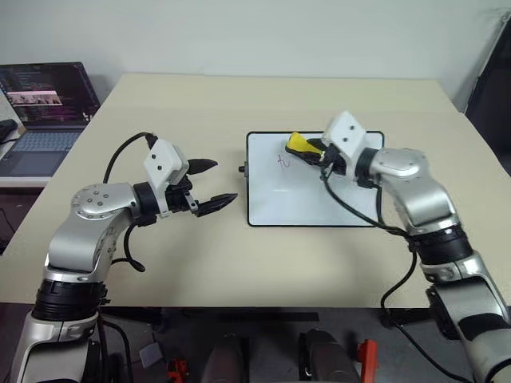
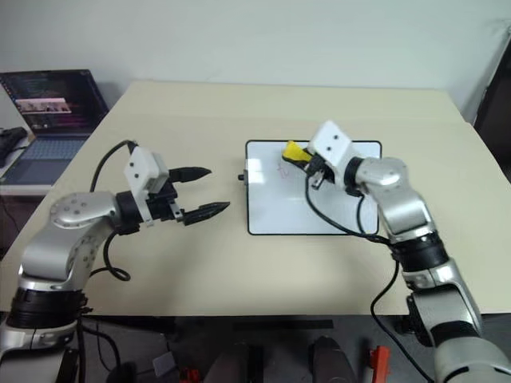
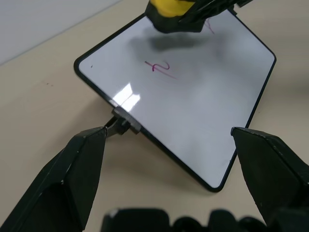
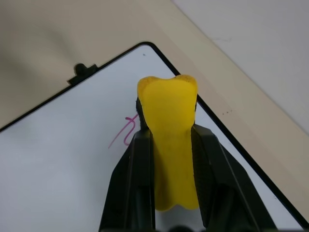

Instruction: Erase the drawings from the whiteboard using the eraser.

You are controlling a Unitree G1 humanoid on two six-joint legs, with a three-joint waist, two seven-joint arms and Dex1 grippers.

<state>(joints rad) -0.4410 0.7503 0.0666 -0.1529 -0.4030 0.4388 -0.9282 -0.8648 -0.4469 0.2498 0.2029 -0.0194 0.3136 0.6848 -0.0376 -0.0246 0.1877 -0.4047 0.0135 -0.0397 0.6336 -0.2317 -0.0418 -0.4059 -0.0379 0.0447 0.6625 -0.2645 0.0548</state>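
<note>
The whiteboard (image 1: 311, 199) lies flat on the beige table, right of centre. My right gripper (image 1: 307, 148) reaches over its far left part, shut on the yellow eraser (image 1: 298, 143). The eraser pokes out past the fingertips (image 4: 169, 121) and casts a shadow on the board. One of the drawings, a red-purple scribble (image 1: 282, 160), sits just beside the eraser, nearer the board's left edge (image 3: 159, 66). A short stroke (image 3: 209, 26) shows next to the right fingers. My left gripper (image 1: 222, 182) hovers open left of the board, pointing at it, holding nothing.
A laptop (image 1: 40, 112) with a lit screen stands on a lower surface off the table's far left corner. A black knob (image 4: 82, 70) juts from the board's left side. The right arm's black cable (image 1: 351, 209) hangs over the board.
</note>
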